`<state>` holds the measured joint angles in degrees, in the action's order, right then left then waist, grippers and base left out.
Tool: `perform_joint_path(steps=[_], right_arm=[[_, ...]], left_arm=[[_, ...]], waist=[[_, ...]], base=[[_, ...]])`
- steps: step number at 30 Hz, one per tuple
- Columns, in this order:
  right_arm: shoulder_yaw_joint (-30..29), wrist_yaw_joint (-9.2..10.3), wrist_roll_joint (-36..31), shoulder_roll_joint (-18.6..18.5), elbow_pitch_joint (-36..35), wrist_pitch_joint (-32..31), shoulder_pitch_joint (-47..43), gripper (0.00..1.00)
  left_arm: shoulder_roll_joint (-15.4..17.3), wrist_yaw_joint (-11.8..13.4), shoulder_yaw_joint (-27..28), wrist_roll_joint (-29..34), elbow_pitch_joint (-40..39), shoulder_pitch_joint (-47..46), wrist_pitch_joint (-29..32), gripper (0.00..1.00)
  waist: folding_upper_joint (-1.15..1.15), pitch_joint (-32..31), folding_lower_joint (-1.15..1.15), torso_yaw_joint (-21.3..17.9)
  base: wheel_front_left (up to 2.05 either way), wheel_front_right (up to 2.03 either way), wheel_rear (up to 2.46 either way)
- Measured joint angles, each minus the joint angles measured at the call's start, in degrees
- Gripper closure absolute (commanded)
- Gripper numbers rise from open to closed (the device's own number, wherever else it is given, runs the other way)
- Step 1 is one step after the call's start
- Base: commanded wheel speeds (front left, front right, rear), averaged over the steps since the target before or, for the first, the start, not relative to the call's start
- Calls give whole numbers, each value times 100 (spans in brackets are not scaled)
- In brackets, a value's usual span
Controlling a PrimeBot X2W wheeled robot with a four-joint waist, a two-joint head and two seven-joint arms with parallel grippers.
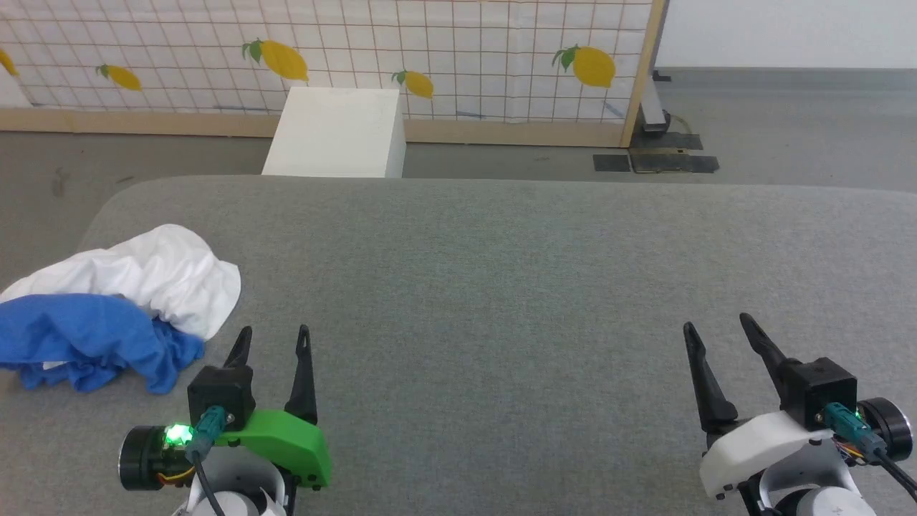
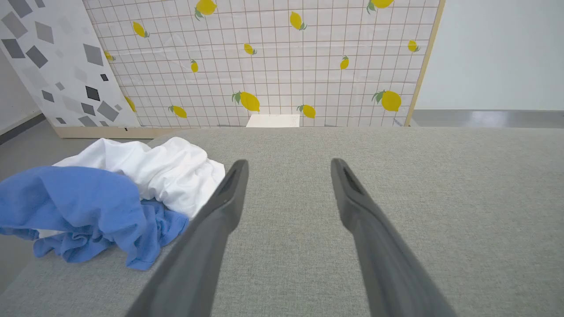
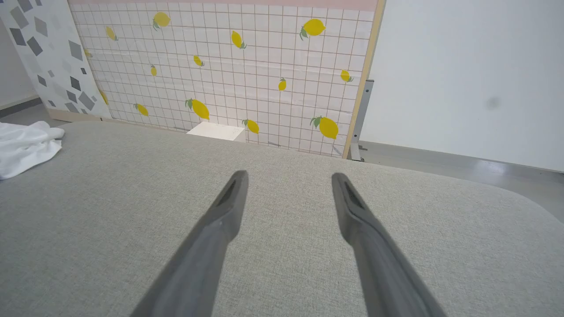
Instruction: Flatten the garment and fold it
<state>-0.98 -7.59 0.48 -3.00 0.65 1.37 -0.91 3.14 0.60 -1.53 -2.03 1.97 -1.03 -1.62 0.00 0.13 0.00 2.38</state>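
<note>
The garment (image 1: pixel 122 301) lies crumpled in a heap at the left edge of the grey padded table (image 1: pixel 501 287), white cloth on top and bright blue cloth in front. In the left wrist view the garment (image 2: pixel 114 193) sits just left of the fingers. My left gripper (image 1: pixel 274 332) hovers open just right of the heap, nothing between its fingers. At the lower right, my right gripper (image 1: pixel 716 321) stands open and empty, far from the heap. In the right wrist view a white fold of the garment (image 3: pixel 24 147) shows at the left edge.
A white box (image 1: pixel 337 132) stands on the floor behind the table. Beyond it is a lemon-patterned tiled partition (image 1: pixel 430 50) with a wooden frame. The table's rounded far-left corner (image 1: pixel 118 197) is near the heap. Grey floor lies to the right.
</note>
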Motion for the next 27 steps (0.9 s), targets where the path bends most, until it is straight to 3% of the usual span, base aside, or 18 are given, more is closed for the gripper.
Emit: perform_joint_path(steps=[27], right_arm=[[34,0,37,1,112,261,29,0]], left_arm=[[19,197,-11,-176,82,-16,-349,0]], waist=[[0,45,0,1070]], base=[[0,0,0]])
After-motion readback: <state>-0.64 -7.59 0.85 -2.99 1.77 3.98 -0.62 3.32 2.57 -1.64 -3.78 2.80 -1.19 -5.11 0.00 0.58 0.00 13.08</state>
